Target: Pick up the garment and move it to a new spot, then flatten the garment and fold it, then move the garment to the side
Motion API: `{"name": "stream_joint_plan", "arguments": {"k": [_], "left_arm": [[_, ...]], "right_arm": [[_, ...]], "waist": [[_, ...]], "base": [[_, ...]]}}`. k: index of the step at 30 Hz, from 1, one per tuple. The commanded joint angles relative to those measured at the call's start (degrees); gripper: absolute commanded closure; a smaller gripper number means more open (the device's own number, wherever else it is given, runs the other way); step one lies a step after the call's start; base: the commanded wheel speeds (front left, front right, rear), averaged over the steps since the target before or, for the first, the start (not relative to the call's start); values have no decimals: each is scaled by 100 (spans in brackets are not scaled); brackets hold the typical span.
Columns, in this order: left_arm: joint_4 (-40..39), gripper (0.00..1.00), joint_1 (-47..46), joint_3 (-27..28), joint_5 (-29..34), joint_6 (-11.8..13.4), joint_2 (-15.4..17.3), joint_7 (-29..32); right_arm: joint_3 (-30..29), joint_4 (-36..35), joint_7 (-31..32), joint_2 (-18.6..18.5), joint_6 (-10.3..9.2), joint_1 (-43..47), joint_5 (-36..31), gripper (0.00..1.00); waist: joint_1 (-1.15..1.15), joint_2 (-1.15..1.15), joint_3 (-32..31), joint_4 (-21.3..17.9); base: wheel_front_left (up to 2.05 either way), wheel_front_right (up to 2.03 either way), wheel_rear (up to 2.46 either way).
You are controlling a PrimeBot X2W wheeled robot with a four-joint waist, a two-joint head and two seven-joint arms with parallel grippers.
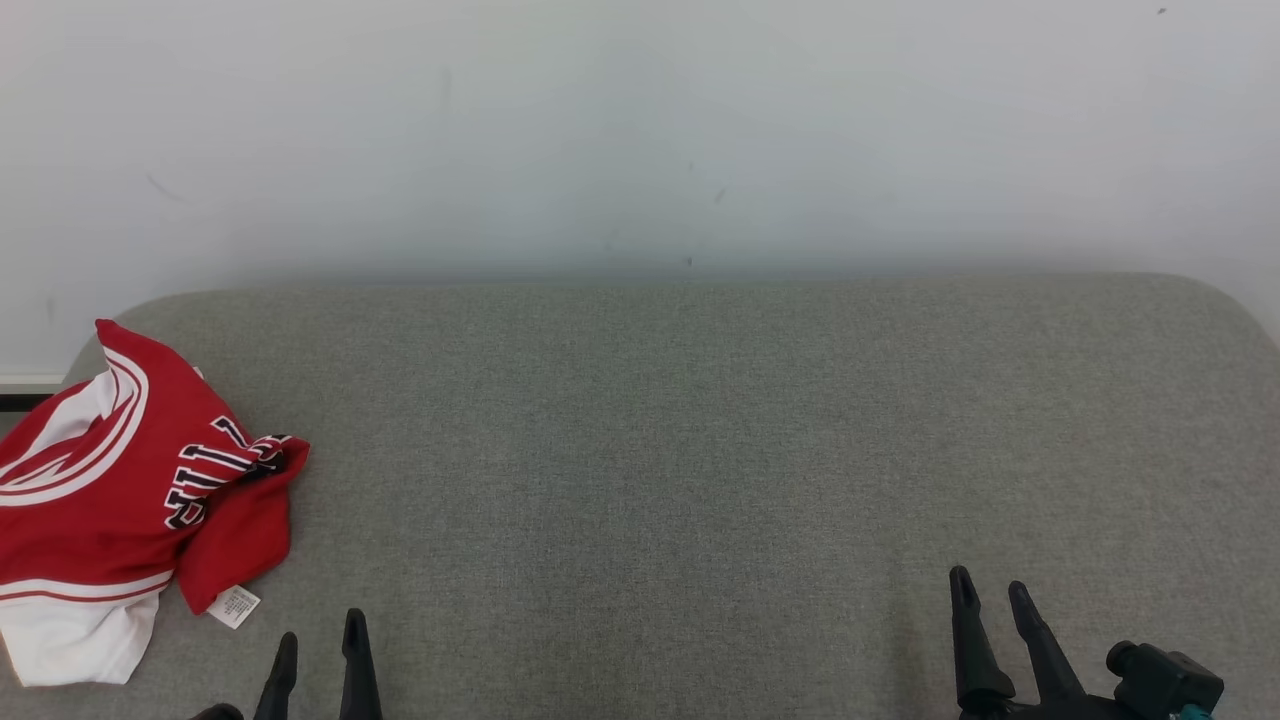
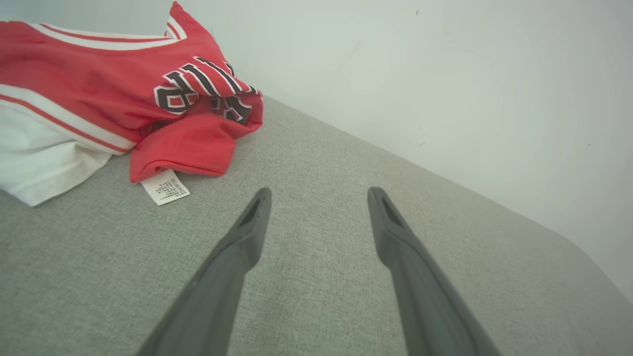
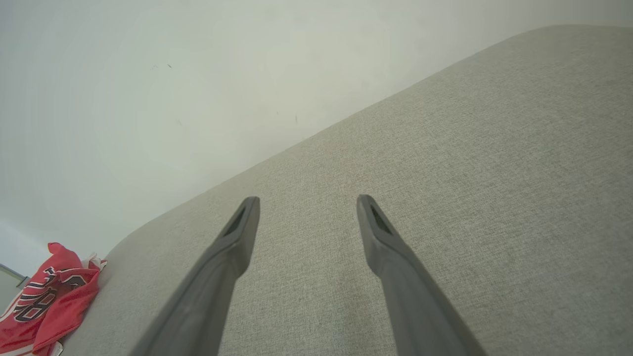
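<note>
the garment [image 1: 110, 480] is a red jersey of smooth, slightly shiny knit with white bands, a white hem and black letters edged in white. it lies crumpled in a soft heap at the far left end of the surface, one red flap folded over itself, its left part running out of my head view. a small white printed label [image 1: 234, 606] sticks out flat from under its near corner.

it rests on a grey padded surface [image 1: 700, 450] with a coarse, even woven texture. the far corners of that surface are rounded, and its far edge meets a plain pale wall [image 1: 640, 130] with a few faint scuffs. from the jersey's right edge all the way to the right corner the weave is flat and bare, so the room for moving is wide there.

my left gripper [image 1: 321, 628] hangs over the near edge just beside the label, not touching the cloth; its two dark tapered fingers stand spread and hold nothing. my right gripper [image 1: 990, 580] is well apart, near the right end, fingers likewise released and empty above bare weave.
</note>
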Motion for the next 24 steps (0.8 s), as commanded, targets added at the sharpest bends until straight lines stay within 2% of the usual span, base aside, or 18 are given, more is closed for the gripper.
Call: {"name": "stream_joint_plan", "arguments": {"k": [1, 15, 24], "left_arm": [[-31, 0, 21, -17, 135, -5, 31, -56], [-17, 0, 67, -93, 739, 14, 35, -232], [-13, 0, 131, -125, 1050, 17, 37, -319]], "right_arm": [[6, -7, -65, -35, -8, 16, -200, 0], [45, 82, -233, -40, -9, 33, -1102, 0], [84, 184, -318, -42, -10, 63, -1450, 0]], "waist": [[0, 0, -3, 0], [0, 0, -36, 22], [0, 0, -89, 31]], "base": [[0, 0, 0], [0, 0, 0], [0, 0, 0]]}}
